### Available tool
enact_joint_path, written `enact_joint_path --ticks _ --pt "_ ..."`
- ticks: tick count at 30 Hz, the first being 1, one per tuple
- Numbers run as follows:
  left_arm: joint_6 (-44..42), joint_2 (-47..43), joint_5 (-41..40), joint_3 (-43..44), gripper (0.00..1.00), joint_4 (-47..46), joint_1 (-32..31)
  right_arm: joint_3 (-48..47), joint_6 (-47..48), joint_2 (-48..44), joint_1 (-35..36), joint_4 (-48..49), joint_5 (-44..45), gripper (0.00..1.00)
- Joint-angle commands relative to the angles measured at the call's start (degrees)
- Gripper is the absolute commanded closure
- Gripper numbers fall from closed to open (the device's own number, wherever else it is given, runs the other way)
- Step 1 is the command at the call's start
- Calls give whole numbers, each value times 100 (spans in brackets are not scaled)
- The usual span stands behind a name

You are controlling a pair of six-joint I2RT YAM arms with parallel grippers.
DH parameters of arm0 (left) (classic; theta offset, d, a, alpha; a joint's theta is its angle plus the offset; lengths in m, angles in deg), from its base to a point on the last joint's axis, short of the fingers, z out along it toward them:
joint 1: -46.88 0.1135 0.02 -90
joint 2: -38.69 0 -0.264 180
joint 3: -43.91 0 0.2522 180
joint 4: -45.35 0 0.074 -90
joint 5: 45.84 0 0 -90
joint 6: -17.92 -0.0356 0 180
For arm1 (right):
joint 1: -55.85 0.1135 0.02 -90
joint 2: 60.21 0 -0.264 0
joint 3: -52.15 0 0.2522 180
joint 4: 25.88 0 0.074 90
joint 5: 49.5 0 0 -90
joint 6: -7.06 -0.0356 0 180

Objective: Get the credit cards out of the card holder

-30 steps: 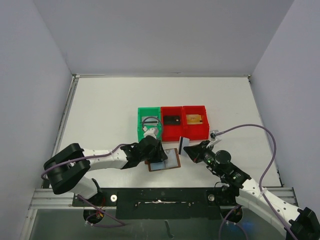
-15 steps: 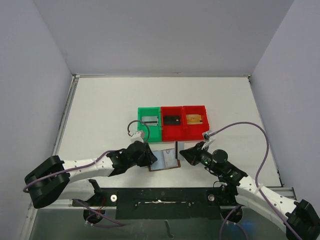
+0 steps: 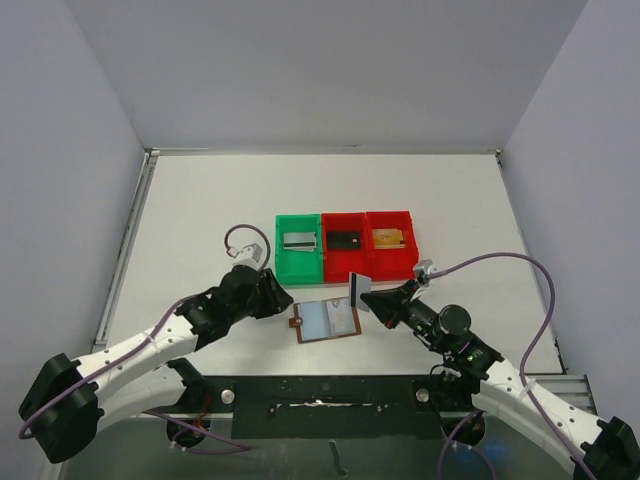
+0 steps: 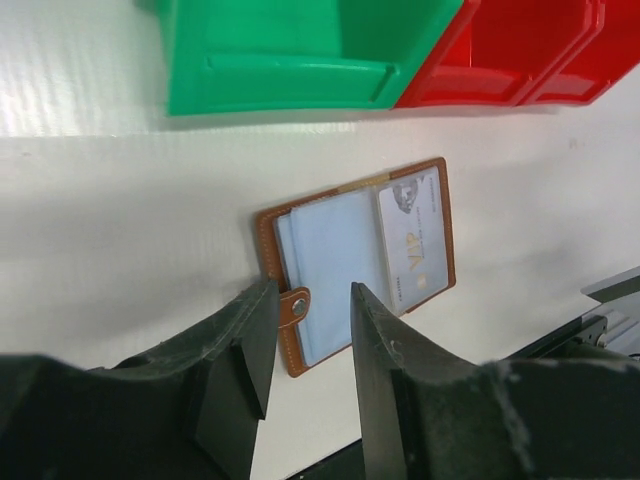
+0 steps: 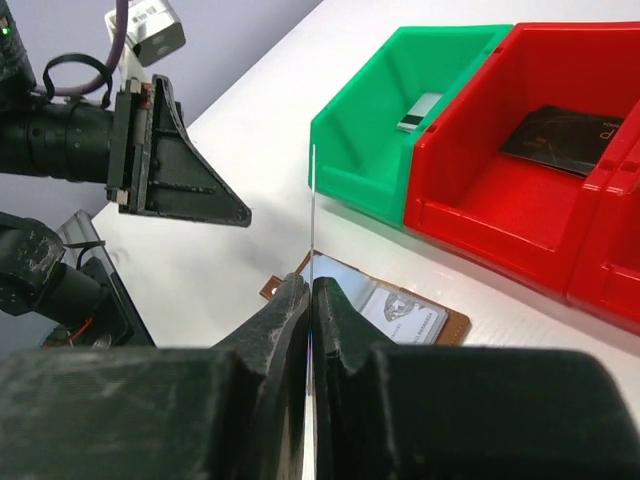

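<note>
Fingers of the right gripper (image 5: pixel 310 292) are pressed together on the lower edge of a credit card (image 5: pixel 313 205), holding it upright and edge-on near the far right corner of the card holder (image 3: pixel 328 320). Those of the left gripper (image 4: pixel 312 308) stand spread with nothing between them, hovering low by the holder's snap tab. The holder lies open and flat on the desk (image 3: pixel 200 220), just in front of the green bin (image 3: pixel 283 262) and the red bins (image 3: pixel 370 268). A pale VIP card (image 4: pixel 415 245) shows in its right-hand sleeve, beside a pale blue panel (image 4: pixel 325 262). A card like these looks light, thin and stiff but slick — a pinch on one edge should carry it, though it could swivel or slip out if the hold is shallow. The VIP card would likely need a pull along its length at whatever edge stands proud of the sleeve, with the light holder pinned down — otherwise the holder may simply drag along. The white desk looks smooth and offers little friction. Plain pale walls close it in on three sides, and a striped card (image 3: pixel 299 240) lies in the green bin.
</note>
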Motion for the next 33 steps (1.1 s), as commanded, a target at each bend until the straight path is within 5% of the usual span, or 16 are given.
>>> enact_joint_path --ticks 1,10,17,26,33 --pt "-828 -363 409 855 65 1061 513 -115 188 -118 29 283 244 100" --pt "-2132 -338 -42 2163 27 2638 1542 -542 429 517 43 579 352 100" --pt "-2847 -190 526 2507 23 2781 2963 -2093 1841 2476 387 390 376 100" --pt "-3144 -289 -257 2013 18 2157 3281 -4591 3860 5229 750 -714 844 100" --pt "-2892 -558 -640 1831 17 2158 3371 -5798 5002 6491 645 -1611 835 100"
